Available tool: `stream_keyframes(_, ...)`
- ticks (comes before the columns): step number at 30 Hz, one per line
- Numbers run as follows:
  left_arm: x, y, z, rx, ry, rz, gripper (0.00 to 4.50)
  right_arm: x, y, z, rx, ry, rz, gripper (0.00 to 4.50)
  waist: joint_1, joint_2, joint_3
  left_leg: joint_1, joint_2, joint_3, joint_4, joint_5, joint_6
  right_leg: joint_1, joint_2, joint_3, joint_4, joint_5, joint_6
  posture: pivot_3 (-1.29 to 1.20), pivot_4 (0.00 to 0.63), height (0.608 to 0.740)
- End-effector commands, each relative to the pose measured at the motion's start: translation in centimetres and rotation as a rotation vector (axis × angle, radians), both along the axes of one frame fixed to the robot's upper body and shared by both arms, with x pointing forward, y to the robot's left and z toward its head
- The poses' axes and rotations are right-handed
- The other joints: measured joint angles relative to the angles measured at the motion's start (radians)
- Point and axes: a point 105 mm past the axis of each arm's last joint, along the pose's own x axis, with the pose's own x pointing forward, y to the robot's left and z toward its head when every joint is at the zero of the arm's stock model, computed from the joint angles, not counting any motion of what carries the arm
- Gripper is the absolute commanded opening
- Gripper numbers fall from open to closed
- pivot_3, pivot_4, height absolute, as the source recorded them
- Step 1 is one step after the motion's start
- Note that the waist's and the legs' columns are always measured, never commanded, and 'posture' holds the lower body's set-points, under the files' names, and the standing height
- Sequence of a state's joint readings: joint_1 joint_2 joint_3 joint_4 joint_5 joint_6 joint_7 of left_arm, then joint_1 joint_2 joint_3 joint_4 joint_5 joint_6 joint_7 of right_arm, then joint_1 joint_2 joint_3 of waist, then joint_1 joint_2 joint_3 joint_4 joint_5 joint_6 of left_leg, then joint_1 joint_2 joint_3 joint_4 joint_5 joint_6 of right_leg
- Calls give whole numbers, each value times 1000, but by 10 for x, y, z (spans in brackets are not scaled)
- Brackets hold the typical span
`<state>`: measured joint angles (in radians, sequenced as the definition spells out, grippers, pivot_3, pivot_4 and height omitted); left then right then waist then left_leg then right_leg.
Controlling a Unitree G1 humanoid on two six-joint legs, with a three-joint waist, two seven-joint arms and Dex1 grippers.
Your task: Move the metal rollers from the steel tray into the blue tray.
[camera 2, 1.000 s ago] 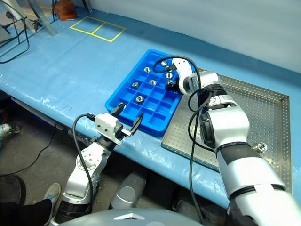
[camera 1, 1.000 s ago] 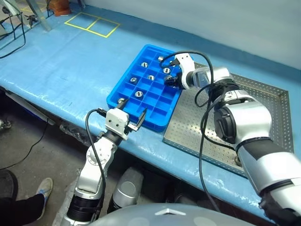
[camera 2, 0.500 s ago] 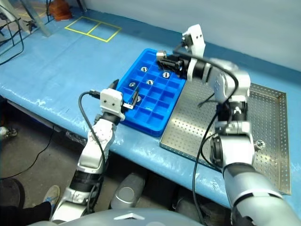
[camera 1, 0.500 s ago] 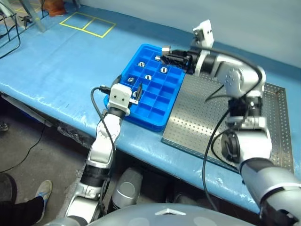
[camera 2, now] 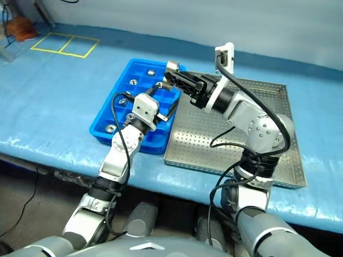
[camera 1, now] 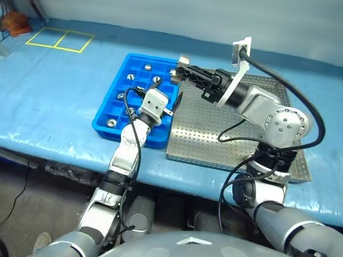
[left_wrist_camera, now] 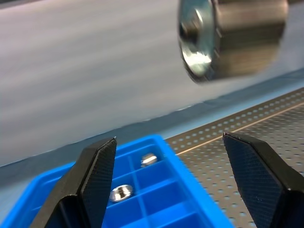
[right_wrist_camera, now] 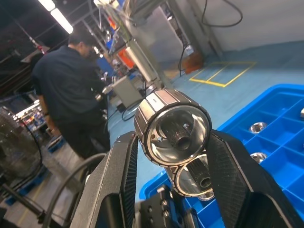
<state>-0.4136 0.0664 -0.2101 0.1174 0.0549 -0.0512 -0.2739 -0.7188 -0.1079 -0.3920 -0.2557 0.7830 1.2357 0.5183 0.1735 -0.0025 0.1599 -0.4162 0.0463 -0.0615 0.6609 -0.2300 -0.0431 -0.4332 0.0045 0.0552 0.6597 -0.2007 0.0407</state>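
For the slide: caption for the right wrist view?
Right gripper clamps a metal roller above the blue tray; a person stands behind.

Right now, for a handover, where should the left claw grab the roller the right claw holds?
Probably the roller's two flat ends, left claw coming from below. The right claw clamps its curved sides, leaving the ends free, roughly facing the left claw's open fingers.

You see a bench under a blue cover. The blue tray lies on it, the steel tray touching at its three o'clock side; yellow tape squares sit towards ten o'clock.
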Motion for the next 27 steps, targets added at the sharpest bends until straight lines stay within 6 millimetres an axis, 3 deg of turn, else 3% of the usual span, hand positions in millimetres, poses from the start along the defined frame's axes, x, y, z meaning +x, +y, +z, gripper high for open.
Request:
stream_keyframes(1,-5,-11,18,-31,-51,-75,3922,-8,2,8,44,-28,13,1796,-36,0,0,5,0,0,-1,0,0,5,0,0,-1,-1,-2,167,150,740)
stream_keyframes(9,-4,-17,41,-59,-122,-79,3922,-5,7,-8,-1,-10,-42,1796,-129,0,0,6,0,0,-2,1,4,5,1,2,1,-4,3,172,150,740)
stream_keyframes(15,-9,-22,47,-77,-126,-100,3922,-7,11,-12,11,-33,-51,1796,-140,0,0,7,0,0,-4,2,4,4,1,3,1,-3,4,167,150,740)
stream_keyframes(23,-16,-25,39,-98,-86,-145,1370,-7,10,-11,31,-47,-62,1796,-141,0,0,6,0,0,-4,2,4,4,1,3,0,-3,5,171,150,740)
stream_keyframes(27,-18,-23,39,-105,-84,-143,1372,-5,10,-14,29,-42,-77,1796,-141,0,0,7,0,0,-4,2,4,4,1,4,0,-3,5,175,150,740)
